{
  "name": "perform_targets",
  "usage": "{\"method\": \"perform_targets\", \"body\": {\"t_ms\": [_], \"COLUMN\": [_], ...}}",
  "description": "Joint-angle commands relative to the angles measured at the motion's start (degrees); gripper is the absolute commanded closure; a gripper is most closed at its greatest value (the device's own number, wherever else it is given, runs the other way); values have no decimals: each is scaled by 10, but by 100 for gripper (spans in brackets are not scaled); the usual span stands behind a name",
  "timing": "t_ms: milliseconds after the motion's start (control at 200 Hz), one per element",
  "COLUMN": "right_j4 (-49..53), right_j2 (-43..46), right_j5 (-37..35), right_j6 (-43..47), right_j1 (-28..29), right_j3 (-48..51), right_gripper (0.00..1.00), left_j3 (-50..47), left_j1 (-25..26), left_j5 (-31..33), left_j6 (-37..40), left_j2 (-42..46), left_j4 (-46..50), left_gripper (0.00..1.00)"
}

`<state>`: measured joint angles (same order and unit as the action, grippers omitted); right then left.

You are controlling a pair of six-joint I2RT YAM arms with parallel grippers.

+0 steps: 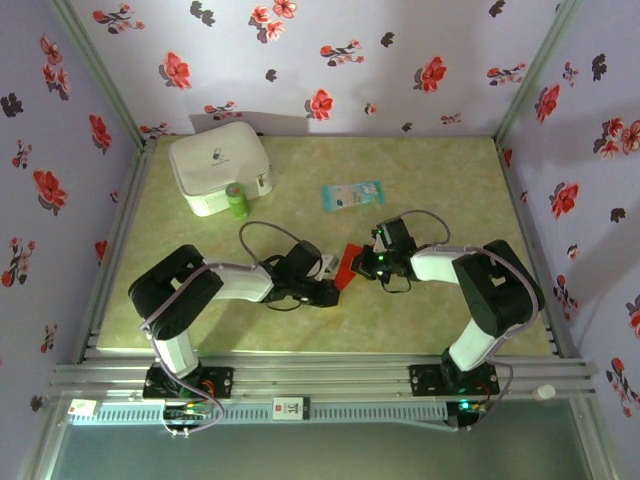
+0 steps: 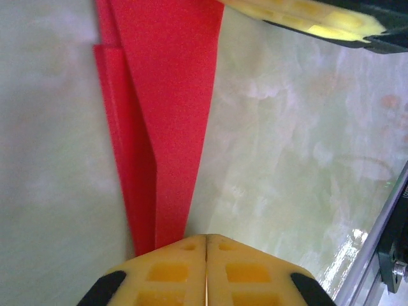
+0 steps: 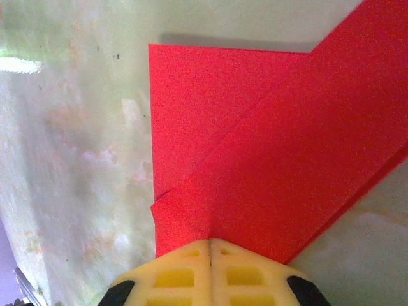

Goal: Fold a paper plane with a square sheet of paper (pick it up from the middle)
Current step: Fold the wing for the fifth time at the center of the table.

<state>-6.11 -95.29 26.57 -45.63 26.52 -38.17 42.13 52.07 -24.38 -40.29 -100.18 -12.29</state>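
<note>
Okay, the counter point(image 1: 440, 310) was pale green and mottled, with a white case point(image 1: 215, 165) on it that serves as the landmark. In the top view both arms bent inward, and their tips met nearer the arm bases than the white case and to its right.

A pale blue packet point(image 1: 352, 195) lay flat to the right of the white case, well apart from it.

The sheet of paper point(image 1: 347, 266) was bright red, already folded into a narrow tapering shape. It lay on the counter to the right of the white case and nearer the bases, between the two gripper tips. In the left wrist view the sheet of paper point(image 2: 169, 115) showed layered flaps narrowing to a point. In the right wrist view the sheet of paper point(image 3: 255, 146) showed a wider end with a diagonal crease and a small turned corner.

The left gripper point(image 2: 206, 239) was clenched, fingers pressed together, at the paper's narrow tip. The right gripper point(image 3: 210, 242) was clenched too, its tips over the wide end. I couldn't tell whether either one pinched the paper or just pressed on it.

A small green bottle point(image 1: 236, 200) stood touching the white case's near right corner.
</note>
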Motion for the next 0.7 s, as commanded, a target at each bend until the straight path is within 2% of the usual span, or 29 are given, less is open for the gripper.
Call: {"method": "perform_targets", "body": {"t_ms": [0,400,560,695], "right_j4": [61,65,63,62], "right_j2": [-32,-26,-24,-24], "right_j5": [-64,-62,-58,-57], "right_j6": [18,19,17,17], "right_j1": [-10,-14,-14,-14], "right_j3": [12,10,11,11], "right_gripper": [98,98,98,98], "left_j3": [-37,-99,-75,-25], "left_j1": [-2,-2,-5,-15], "left_j5": [8,31,24,2], "left_j6": [-21,-41,-33,-19], "left_j2": [14,79,123,105], "left_j4": [31,32,25,28], "left_gripper": [92,97,98,97]}}
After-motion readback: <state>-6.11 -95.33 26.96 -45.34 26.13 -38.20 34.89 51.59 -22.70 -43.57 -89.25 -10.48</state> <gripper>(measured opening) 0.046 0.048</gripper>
